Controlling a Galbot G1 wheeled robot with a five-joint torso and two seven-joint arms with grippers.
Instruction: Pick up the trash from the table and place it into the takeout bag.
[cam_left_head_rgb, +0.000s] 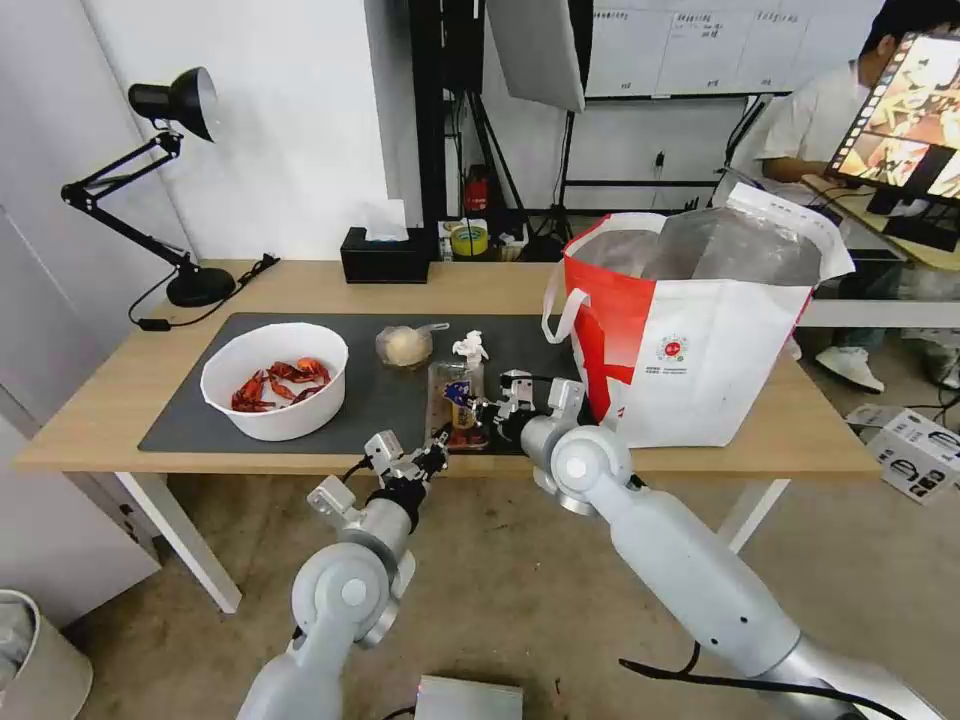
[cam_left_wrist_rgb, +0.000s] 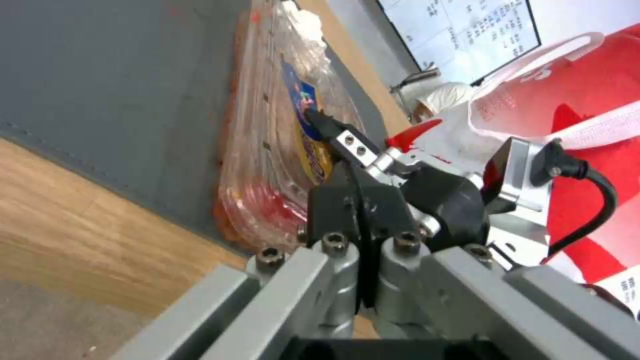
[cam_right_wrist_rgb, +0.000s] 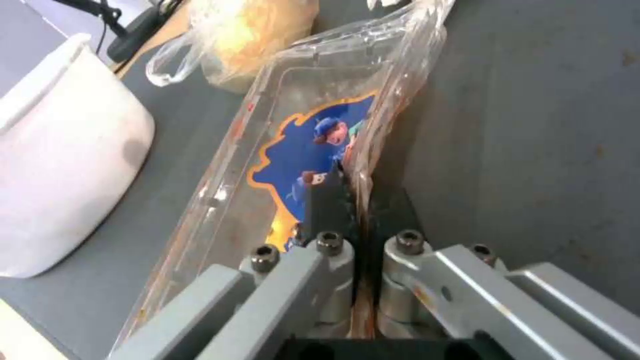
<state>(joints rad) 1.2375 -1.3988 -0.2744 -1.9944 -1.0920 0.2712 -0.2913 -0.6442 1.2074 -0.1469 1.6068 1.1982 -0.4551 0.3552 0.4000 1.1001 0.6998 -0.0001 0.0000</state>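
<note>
The right gripper (cam_left_head_rgb: 470, 405) reaches over the front part of the dark grey mat (cam_left_head_rgb: 200, 420) and pinches the right-hand rim of the clear plastic trays (cam_left_head_rgb: 455, 395); in the right wrist view its fingers (cam_right_wrist_rgb: 327, 200) are pressed together on the thin plastic wall, just beside the blue-and-orange cartoon label. The trays lie on the mat near the table's (cam_left_head_rgb: 100, 400) front edge, with red residue at their near end, between the white bowl of red crayfish shells (cam_left_head_rgb: 275, 380) on the left and the takeout bag (cam_left_head_rgb: 690, 330) on the right. The left gripper (cam_left_head_rgb: 432, 458) hovers at the front edge of the table, just short of the near end of the trays, its fingers (cam_left_wrist_rgb: 333, 220) pressed together on nothing. The small clear cup of beige food (cam_left_head_rgb: 404, 346) stands on the mat behind the trays, and the crumpled white tissue (cam_left_head_rgb: 470, 347) rests at the trays' far end. The bag stands upright and open at the right end of the table, its foil lining showing. A black tissue box (cam_left_head_rgb: 385, 255) and a desk lamp (cam_left_head_rgb: 170, 180) stand along the back edge
</note>
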